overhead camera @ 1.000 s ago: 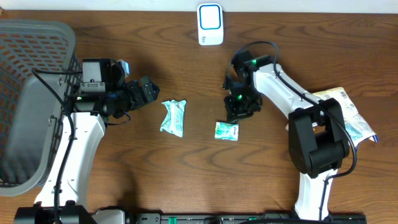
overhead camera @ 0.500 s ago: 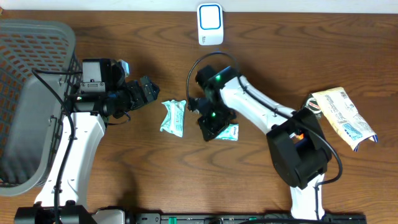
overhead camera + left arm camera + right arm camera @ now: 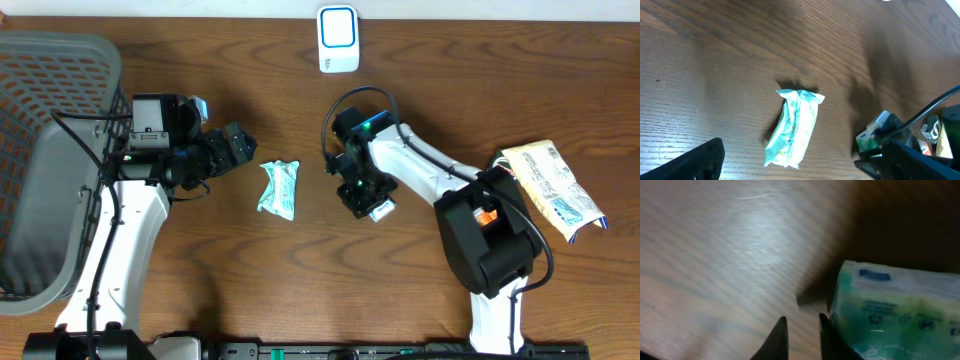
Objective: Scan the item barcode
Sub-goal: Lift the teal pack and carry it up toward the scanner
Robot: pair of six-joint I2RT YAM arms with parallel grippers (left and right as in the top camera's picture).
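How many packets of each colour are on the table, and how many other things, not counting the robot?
Green packets: 2, a long packet and a small packet
Yellowish packet: 1
White scanner: 1
Grey basket: 1
Orange packet: 1, partly hidden
Total: 6

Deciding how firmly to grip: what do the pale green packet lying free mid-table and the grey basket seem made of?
Pale green packet: looks like thin plastic film, slightly glossy; crimped ends and wrinkles suggest it. Grey basket: probably rigid moulded plastic, matte; regular lattice openings in its wall.
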